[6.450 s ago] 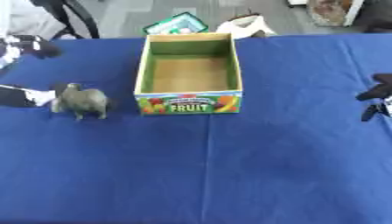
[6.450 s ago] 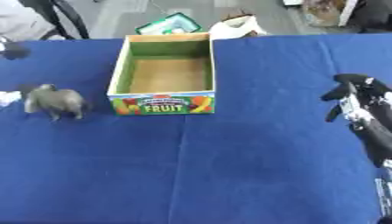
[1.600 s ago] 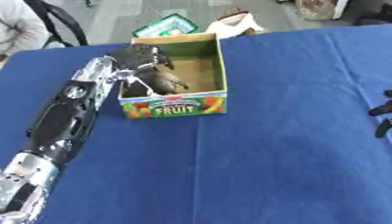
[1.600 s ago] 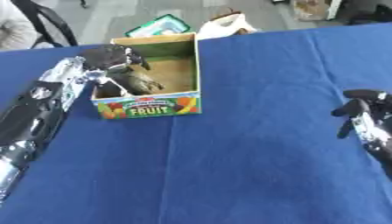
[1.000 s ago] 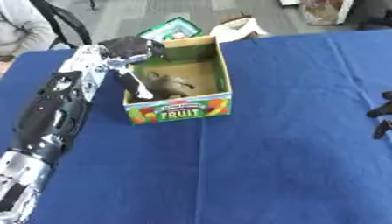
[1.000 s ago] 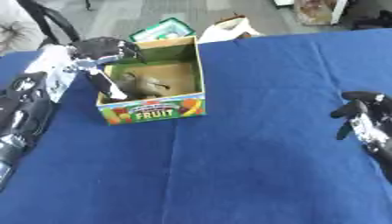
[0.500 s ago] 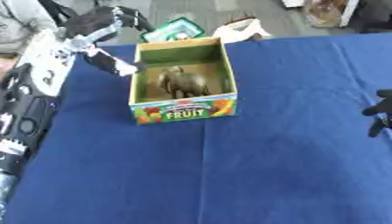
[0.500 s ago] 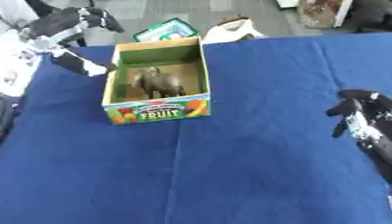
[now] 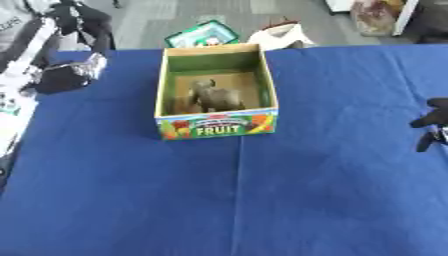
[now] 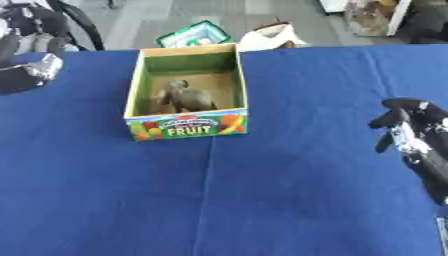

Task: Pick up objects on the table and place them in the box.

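Note:
The cardboard fruit box stands open at the back middle of the blue table. A grey toy animal lies on the box floor, free of any hand. My left hand hangs over the table's far left corner, clear of the box, fingers relaxed and holding nothing. My right hand rests idle at the right edge with its dark fingers loosely drooping, also holding nothing.
Past the table's far edge, on the floor, sit a green packet and a white bag. The blue cloth spreads wide in front of the box and to its right.
My left hand has let go of the grey toy in the box and pulled back up and left, away from the box. The right hand has barely moved.

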Motion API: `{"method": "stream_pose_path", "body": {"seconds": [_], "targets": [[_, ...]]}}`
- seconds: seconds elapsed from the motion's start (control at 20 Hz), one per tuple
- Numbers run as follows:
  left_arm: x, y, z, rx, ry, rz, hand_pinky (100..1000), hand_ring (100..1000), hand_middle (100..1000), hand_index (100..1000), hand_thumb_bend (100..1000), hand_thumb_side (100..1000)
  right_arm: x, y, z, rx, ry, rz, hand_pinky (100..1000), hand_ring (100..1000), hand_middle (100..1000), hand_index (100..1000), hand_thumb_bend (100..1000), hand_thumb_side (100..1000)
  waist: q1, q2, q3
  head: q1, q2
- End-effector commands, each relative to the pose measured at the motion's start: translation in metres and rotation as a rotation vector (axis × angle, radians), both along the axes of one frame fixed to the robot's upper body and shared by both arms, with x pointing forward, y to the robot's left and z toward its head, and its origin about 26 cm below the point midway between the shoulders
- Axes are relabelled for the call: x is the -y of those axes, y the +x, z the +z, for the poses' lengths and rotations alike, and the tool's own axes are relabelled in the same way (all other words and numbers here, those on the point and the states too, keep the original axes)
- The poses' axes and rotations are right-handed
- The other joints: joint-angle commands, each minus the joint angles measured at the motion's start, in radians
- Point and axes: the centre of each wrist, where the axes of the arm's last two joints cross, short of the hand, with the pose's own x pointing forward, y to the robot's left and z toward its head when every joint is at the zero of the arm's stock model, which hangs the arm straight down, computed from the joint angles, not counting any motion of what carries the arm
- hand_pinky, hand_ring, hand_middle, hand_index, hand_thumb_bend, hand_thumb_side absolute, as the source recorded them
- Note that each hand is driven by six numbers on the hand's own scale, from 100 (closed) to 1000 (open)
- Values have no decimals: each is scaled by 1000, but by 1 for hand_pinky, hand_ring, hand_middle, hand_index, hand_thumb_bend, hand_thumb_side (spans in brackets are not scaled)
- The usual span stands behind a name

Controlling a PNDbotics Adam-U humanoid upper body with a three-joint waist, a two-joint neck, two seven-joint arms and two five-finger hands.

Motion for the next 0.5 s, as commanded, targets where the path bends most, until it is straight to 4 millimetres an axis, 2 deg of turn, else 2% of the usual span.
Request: {"method": "stream_pose_path", "body": {"seconds": [0.05,0.1,0.25,0.5], "targets": [[-1,-8,1,-14,-78,0,597,557,560,735,100,481,1,-1,11,38,2,-6,358,612,507,727,100,441,-8,-4,12,-1,-1],[4,-11,-8,-38,-119,-8,595,557,560,739,100,519,1,-1,11,41,3,-6,358,612,507,727,100,441,-8,-2,14,1,-2],[20,-23,-32,-101,-221,-47,594,556,559,739,100,531,1,-1,12,41,2,-5,357,612,507,727,100,441,-8,-1,17,1,1],[21,-47,-59,-207,-351,-49,578,543,545,738,100,598,0,-1,12,41,2,-2,358,612,507,728,100,441,-8,0,16,5,9]]}}
